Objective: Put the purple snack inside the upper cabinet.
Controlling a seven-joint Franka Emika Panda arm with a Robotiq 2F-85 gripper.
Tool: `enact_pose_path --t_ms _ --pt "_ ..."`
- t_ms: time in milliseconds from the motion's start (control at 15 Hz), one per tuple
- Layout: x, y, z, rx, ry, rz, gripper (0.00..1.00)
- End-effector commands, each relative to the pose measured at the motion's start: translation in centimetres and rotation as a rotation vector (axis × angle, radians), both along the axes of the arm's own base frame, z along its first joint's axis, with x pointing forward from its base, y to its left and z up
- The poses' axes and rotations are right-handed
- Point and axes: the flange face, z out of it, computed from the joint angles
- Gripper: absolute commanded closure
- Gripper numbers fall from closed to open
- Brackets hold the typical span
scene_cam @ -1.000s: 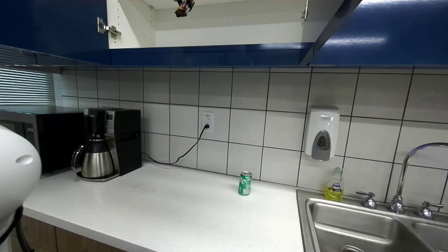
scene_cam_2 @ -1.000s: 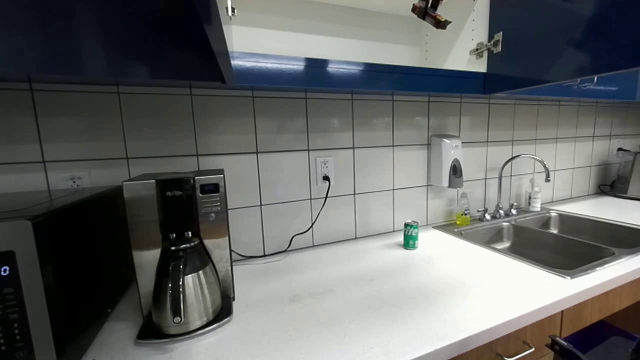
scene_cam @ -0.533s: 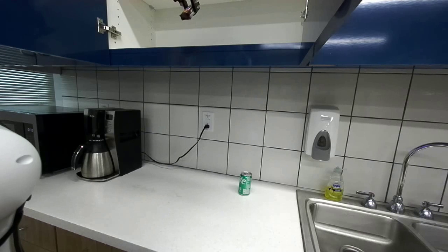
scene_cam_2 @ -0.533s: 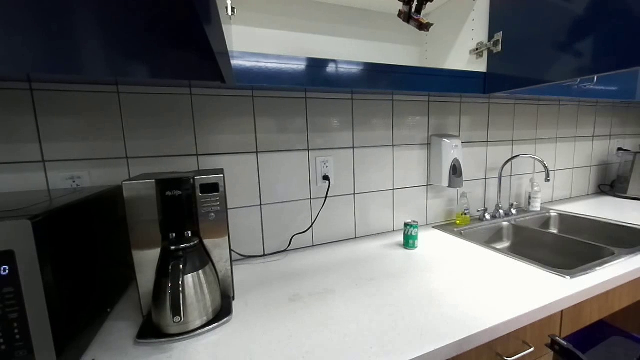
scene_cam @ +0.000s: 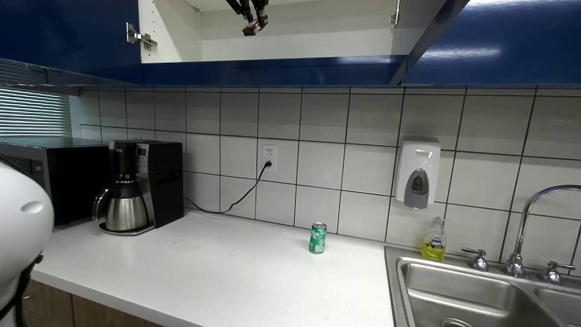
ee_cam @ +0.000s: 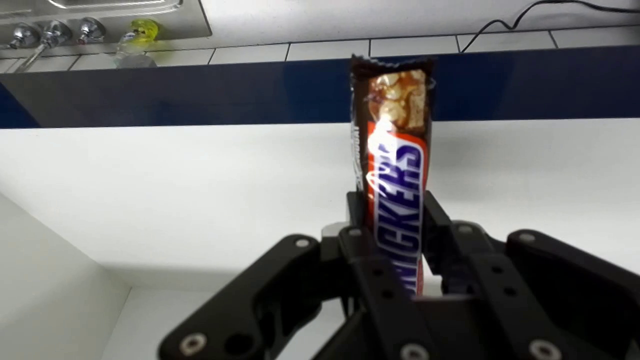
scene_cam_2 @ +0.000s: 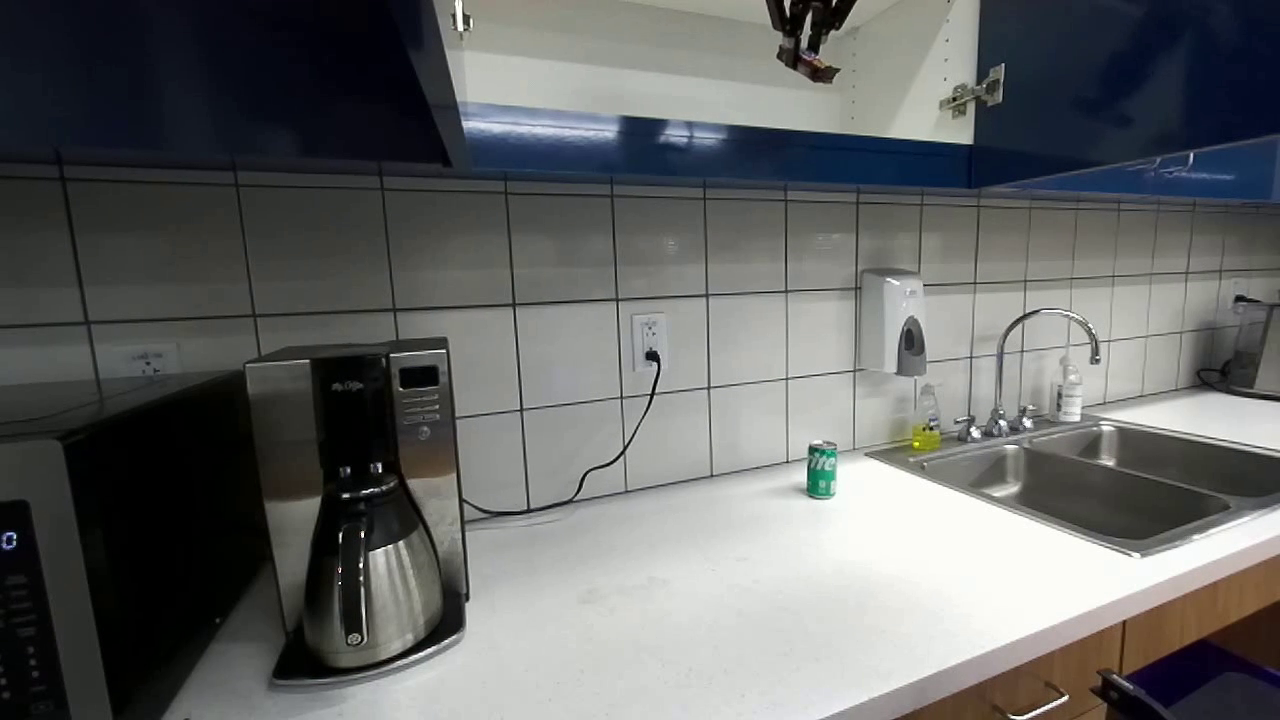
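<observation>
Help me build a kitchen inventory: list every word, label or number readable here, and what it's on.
"SNICKERS": purple snack, first letter partly hidden.
"ite": green can, preceding letters unclear.
"0": microwave display, possibly cut off.
"Mr. Coffee", probably: coffee maker, blurred.
Too small or blurred: labels on dish soap bottle, wall dispenser and white bottle; button print on coffee maker and microwave.

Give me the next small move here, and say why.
Probably ease the gripper forward into the open upper cabinet before releasing: it holds the purple snack, whose far end overlaps the blue front edge in the wrist view, so releasing now might drop it short.
</observation>
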Motion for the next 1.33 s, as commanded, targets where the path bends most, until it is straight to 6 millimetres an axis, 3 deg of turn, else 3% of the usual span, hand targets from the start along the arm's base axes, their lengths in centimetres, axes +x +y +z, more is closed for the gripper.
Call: enact_pose_path --t_ms 0,533,1267 --pt "1.8 0.1 0.4 -0.007 0.021 -0.054 0.93" --pt "5.0 0.2 -0.4 -0.023 0.001 -0.090 0.93" --pt "9.1 -0.3 -3.1 -0.007 0.024 -0.114 0.93"
